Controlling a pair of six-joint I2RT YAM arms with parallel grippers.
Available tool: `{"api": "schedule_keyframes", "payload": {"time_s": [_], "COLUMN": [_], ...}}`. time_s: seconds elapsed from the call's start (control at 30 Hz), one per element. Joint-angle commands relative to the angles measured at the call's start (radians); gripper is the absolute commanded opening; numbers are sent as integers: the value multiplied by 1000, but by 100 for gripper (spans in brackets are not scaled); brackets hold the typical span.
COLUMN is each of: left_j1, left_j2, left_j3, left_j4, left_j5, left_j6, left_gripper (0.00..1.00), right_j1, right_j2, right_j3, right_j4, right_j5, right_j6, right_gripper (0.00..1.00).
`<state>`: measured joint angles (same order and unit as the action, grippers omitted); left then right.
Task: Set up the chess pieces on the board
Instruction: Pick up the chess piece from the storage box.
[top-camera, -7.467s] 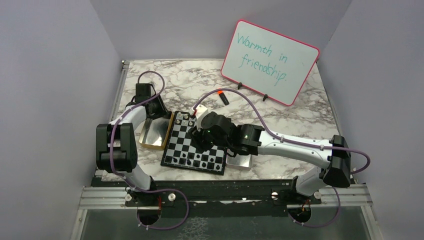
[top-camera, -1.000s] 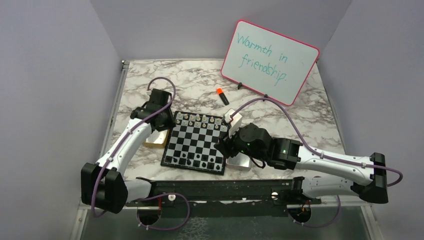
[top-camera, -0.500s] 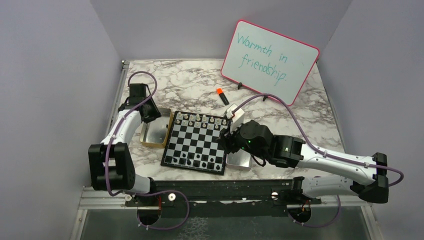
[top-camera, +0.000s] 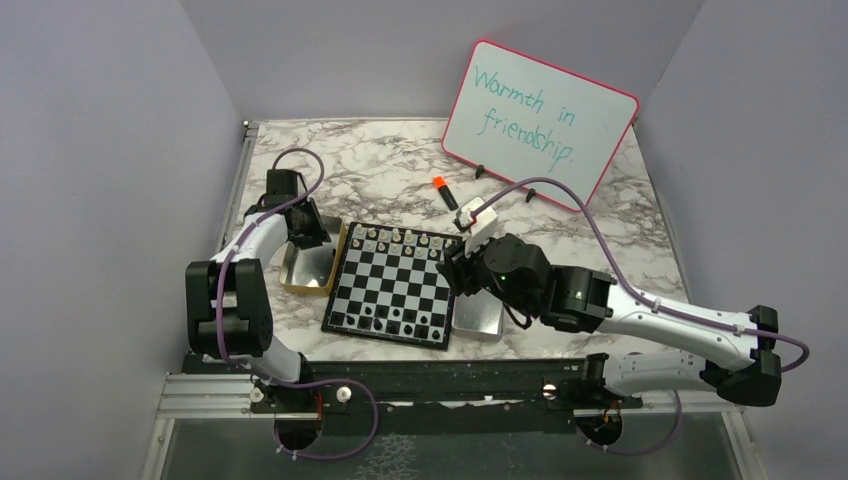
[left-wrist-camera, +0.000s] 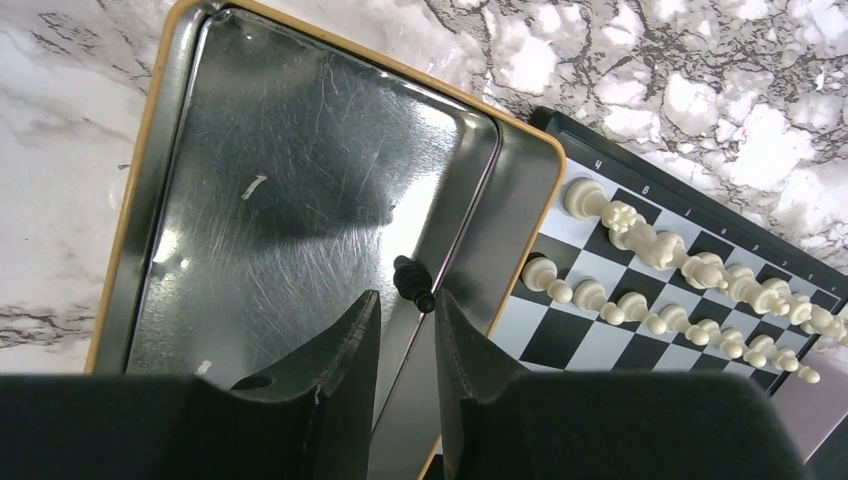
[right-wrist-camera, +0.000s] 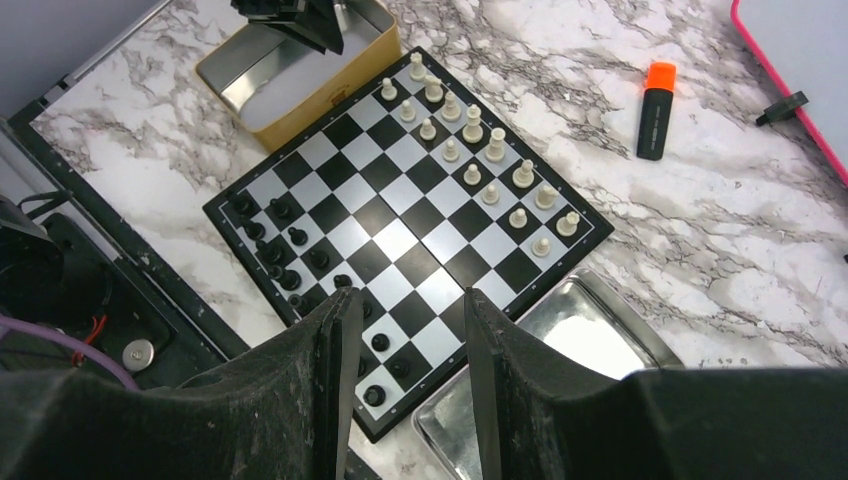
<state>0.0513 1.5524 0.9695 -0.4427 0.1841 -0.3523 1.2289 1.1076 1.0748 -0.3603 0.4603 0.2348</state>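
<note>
The board (top-camera: 392, 283) lies mid-table, white pieces (top-camera: 395, 238) in its two far rows, black pieces (top-camera: 385, 322) in the near rows. My left gripper (top-camera: 303, 236) reaches into the gold tray (top-camera: 298, 283). In the left wrist view it (left-wrist-camera: 405, 300) is open, its narrow gap just short of a black piece (left-wrist-camera: 413, 283) lying against the tray's (left-wrist-camera: 140, 190) right wall. My right gripper (top-camera: 456, 270) hovers over the board's right edge; in the right wrist view it (right-wrist-camera: 412, 300) is open and empty above the board (right-wrist-camera: 400, 240).
A silver tray (top-camera: 478, 320) sits against the board's right side and also shows in the right wrist view (right-wrist-camera: 585, 345). An orange-capped marker (top-camera: 444, 191) lies behind the board. A whiteboard (top-camera: 540, 120) stands at the back right.
</note>
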Motion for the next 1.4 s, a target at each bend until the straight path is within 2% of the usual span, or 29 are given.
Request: {"api": "schedule_keyframes", "payload": {"time_s": [0.0,0.67,1.37], "left_j1": [6,7,6], "left_j2": [-3,71,35], "left_j3": [6,-12,2], "left_j4": [21,5,-10], "left_j5": [42,76,-23], "left_j6": [25,74,74], "left_gripper": [27,27,24], "right_j1": [0,0,0], "right_j2": [21,81,82], "right_j3": [42,85,80], "right_j4": [-15,12,6], "right_j5": [40,35,32], "right_j6": [-14,-51,-48], "right_gripper": [47,47,47]}}
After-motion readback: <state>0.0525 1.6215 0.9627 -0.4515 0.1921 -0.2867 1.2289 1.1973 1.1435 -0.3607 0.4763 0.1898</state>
